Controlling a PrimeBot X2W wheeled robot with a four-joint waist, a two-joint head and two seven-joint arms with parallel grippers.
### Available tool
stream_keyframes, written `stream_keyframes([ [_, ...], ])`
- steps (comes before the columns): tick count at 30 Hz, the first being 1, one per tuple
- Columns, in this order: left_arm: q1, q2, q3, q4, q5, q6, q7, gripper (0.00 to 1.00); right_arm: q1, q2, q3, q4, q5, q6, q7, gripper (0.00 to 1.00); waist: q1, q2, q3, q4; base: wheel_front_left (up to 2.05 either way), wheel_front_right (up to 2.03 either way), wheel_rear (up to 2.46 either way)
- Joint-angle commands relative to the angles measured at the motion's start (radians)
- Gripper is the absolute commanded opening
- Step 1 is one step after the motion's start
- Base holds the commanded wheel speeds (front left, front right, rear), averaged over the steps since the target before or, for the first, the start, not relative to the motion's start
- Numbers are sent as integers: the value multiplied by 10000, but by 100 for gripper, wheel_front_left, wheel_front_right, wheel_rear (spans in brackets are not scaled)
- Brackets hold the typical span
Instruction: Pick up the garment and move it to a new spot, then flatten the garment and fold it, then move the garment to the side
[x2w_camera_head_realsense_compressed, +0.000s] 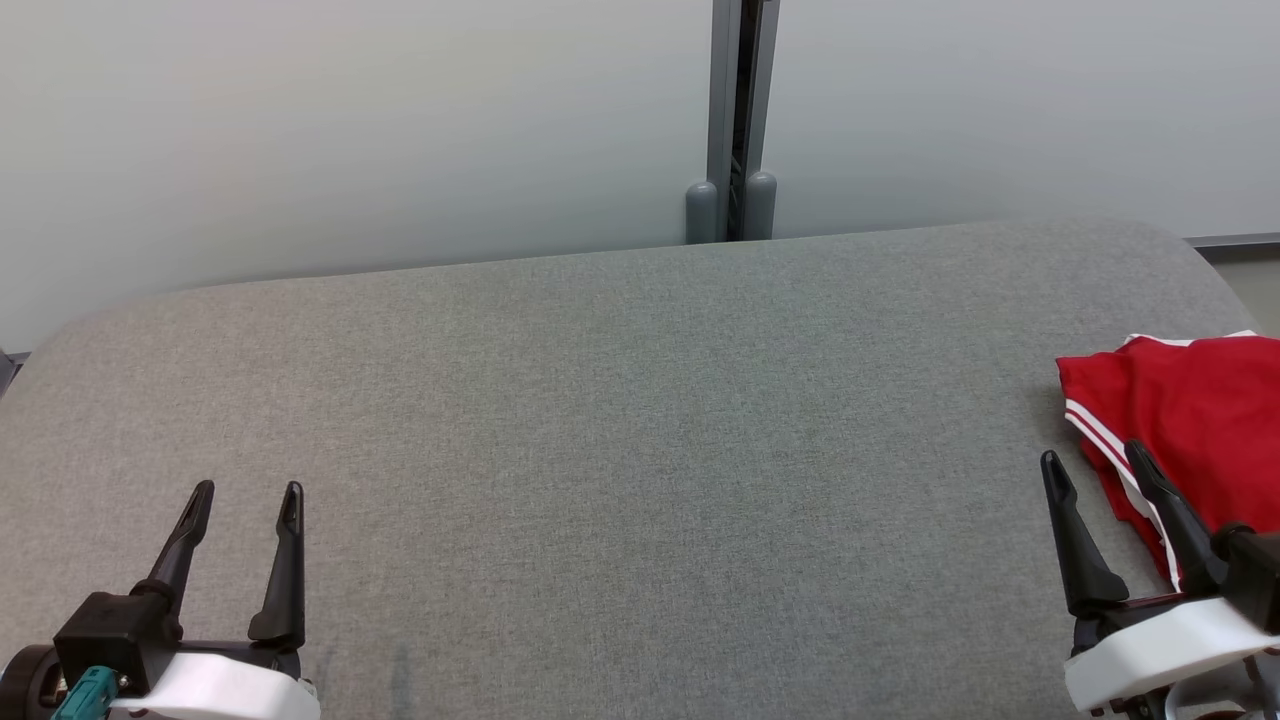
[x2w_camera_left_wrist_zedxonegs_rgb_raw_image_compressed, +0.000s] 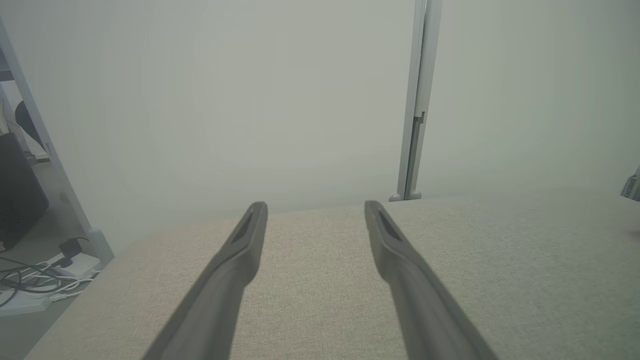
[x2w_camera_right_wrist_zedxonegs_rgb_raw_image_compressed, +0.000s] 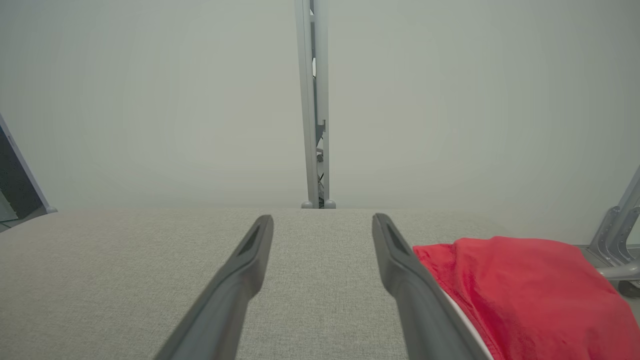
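The left end effector (x2w_camera_head_realsense_compressed: 249, 488) and right end effector (x2w_camera_head_realsense_compressed: 1092, 455) gape wide, empty. Best: right reaches toward 3 o'clock, pinching a fold of the red white-striped cloth garment (x2w_camera_head_realsense_compressed: 1200, 410).

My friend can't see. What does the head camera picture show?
A red garment with white stripes lies at the right edge of a grey table. The right pincer is open beside it; the left pincer is open at lower left.

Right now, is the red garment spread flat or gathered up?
Gathered up: the red garment sits as a compact mound with layers overlapping at its white-striped edge. Neatly folded or merely bunched: cannot tell.
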Motion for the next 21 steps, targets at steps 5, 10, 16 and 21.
stream_keyframes([
  [5, 49, 75, 24, -51, -76, 133, 7, 100, 72, 17, -47, -53, -35, -3, 49, 100, 0, -1, 1, 2, 0, 0, 0],
  [10, 47, 114, 14, -74, -118, 172, 49, 100, 21, 55, -47, -31, -20, -3, 10, 100, 0, -1, 22, -5, 0, 0, 0],
  [16, 61, 130, 13, -133, -145, 239, 81, 100, -12, 72, -13, -11, 1, -3, -10, 100, 0, -1, 62, 9, 0, 0, 0],
  [21, 79, 143, -2, -190, -171, 272, 103, 100, -21, 96, 6, -15, 9, -3, -10, 100, 0, -1, 105, 34, 0, 0, 0],
])
